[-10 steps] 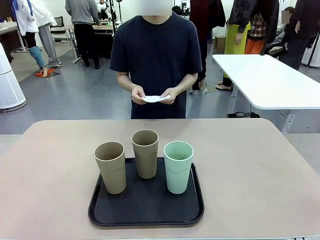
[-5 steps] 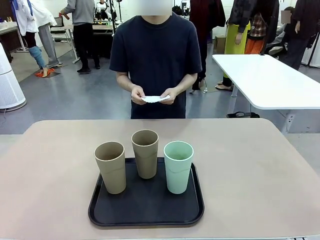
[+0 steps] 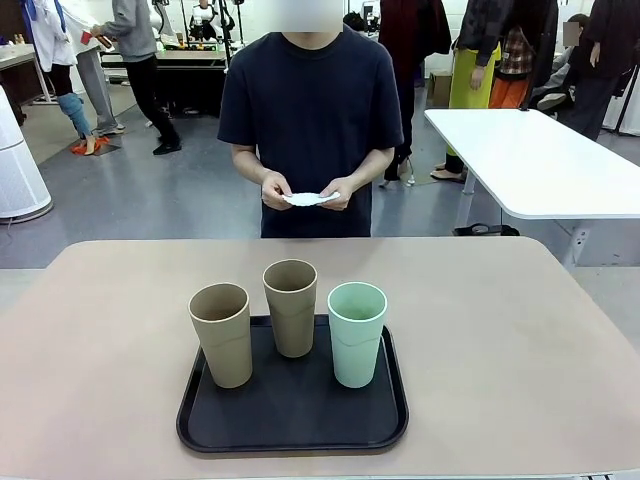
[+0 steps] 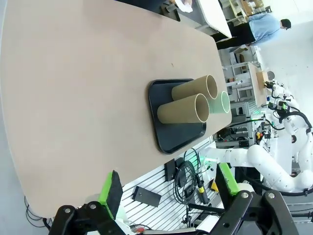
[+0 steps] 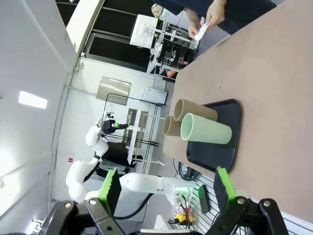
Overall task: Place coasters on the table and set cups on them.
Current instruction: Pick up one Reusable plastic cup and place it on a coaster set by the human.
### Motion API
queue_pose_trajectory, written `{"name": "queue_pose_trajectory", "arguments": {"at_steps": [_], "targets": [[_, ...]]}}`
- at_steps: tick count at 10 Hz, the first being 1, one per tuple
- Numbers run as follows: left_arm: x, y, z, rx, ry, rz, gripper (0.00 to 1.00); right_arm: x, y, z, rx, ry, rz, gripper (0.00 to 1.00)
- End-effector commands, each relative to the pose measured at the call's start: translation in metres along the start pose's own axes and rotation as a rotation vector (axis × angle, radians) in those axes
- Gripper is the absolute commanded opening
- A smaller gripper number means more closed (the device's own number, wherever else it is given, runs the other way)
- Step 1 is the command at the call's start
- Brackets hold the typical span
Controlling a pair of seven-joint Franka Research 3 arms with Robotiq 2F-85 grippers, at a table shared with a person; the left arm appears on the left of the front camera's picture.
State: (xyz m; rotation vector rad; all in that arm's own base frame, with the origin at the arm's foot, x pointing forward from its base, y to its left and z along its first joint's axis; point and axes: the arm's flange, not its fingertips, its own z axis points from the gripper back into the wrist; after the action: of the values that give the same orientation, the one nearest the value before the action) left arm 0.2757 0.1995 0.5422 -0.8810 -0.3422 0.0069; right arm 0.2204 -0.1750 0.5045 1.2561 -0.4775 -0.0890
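Paper doilies, white and thin: in the front view the coasters point(image 3: 311, 197) were off the table point(image 3: 500, 330), pinched as a small stack between the person's right hand point(image 3: 276, 189) and left hand point(image 3: 341, 192) at waist height on the far side. All three cups stood upright on the black tray point(image 3: 292, 425) near the robot's edge: left tan cup point(image 3: 221, 333), middle tan cup point(image 3: 291, 305), mint cup point(image 3: 357, 332), close-set. Whether the two tan ones touched I could not tell. Likely trouble, by my reckoning: doilies clinging so that two landed as one; a light doily skidding on the matte top if a cup came down off-centre; a finger clipping a neighbour on that crowded tray and toppling a tall, narrow-footed tumbler. Tabletop beige-tan, matte, round-cornered, bare around the tray. Behind it: grey floor, a white-topped table point(image 3: 540, 160) to the right, people standing about. Left wrist view: left gripper point(image 4: 168, 183) hung off the near edge, jaws spread wide with nothing between them, tray and cups well ahead. Right wrist view: right gripper point(image 5: 166, 184) likewise spread and empty, mint cup nearest it, the pinched coasters beyond the far edge.
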Motion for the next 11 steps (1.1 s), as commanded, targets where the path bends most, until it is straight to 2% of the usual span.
{"name": "queue_pose_trajectory", "arguments": {"at_steps": [1,11], "targets": [[0.0008,-0.0007,-0.0004,-0.007,0.000,0.000,1.00,0.0012,-0.0013,-0.0018,0.005,-0.016,-0.009,1.00],[0.0008,-0.0007,-0.0004,-0.007,0.000,0.000,1.00,0.0012,-0.0013,-0.0018,0.005,-0.016,-0.009,1.00]]}}
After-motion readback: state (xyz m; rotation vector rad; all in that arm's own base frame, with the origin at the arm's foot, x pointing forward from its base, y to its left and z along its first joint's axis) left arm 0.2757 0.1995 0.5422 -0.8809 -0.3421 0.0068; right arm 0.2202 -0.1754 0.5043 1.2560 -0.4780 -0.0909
